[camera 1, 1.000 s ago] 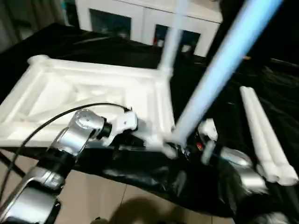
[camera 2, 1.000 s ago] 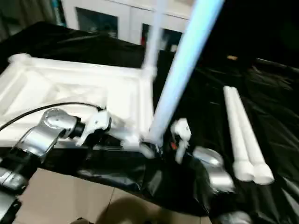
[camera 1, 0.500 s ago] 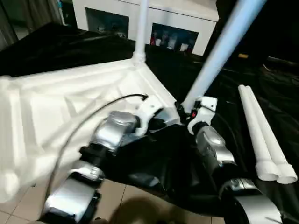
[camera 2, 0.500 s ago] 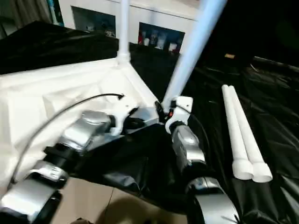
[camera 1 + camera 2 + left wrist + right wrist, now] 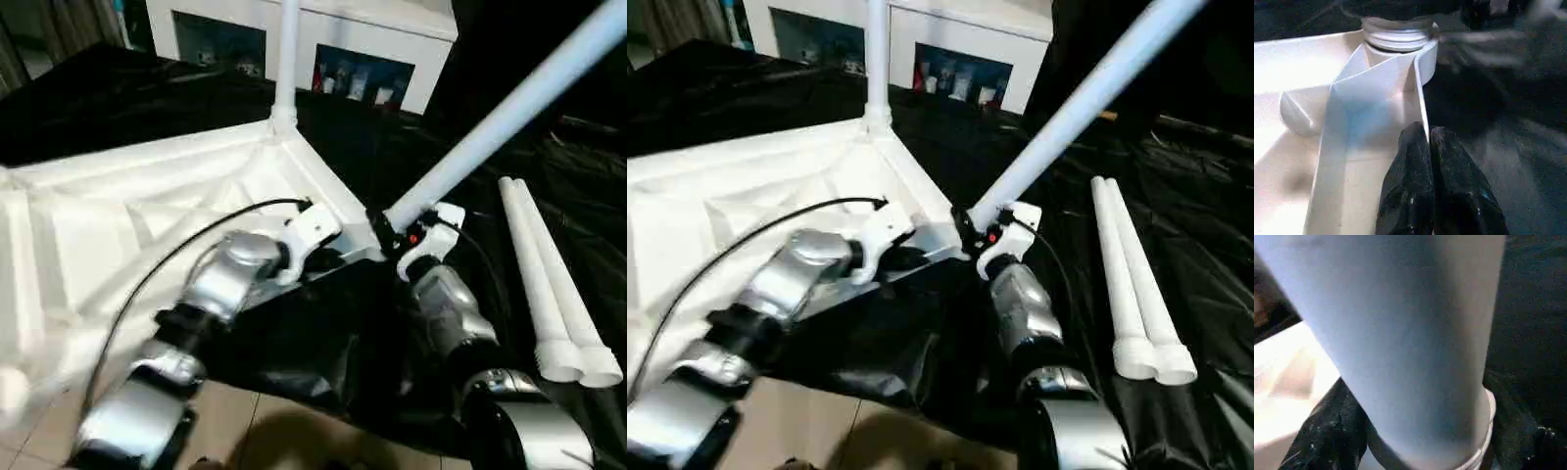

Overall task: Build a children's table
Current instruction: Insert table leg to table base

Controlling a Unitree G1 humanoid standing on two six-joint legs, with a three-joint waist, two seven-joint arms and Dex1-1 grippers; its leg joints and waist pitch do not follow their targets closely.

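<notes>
We count one white table top (image 5: 147, 215), four white legs: one upright (image 5: 287, 59), one slanted (image 5: 509, 108), two lying loose (image 5: 554, 284), and two grippers, left (image 5: 328, 257) and right (image 5: 392, 240).

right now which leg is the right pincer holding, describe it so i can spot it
Start at the white table top lying underside up on the black sheet. At its near corner, the right pincer grips the leg close to its base. Unlike the upright leg at the far corner and the two loose legs lying flat, this one slants.
</notes>
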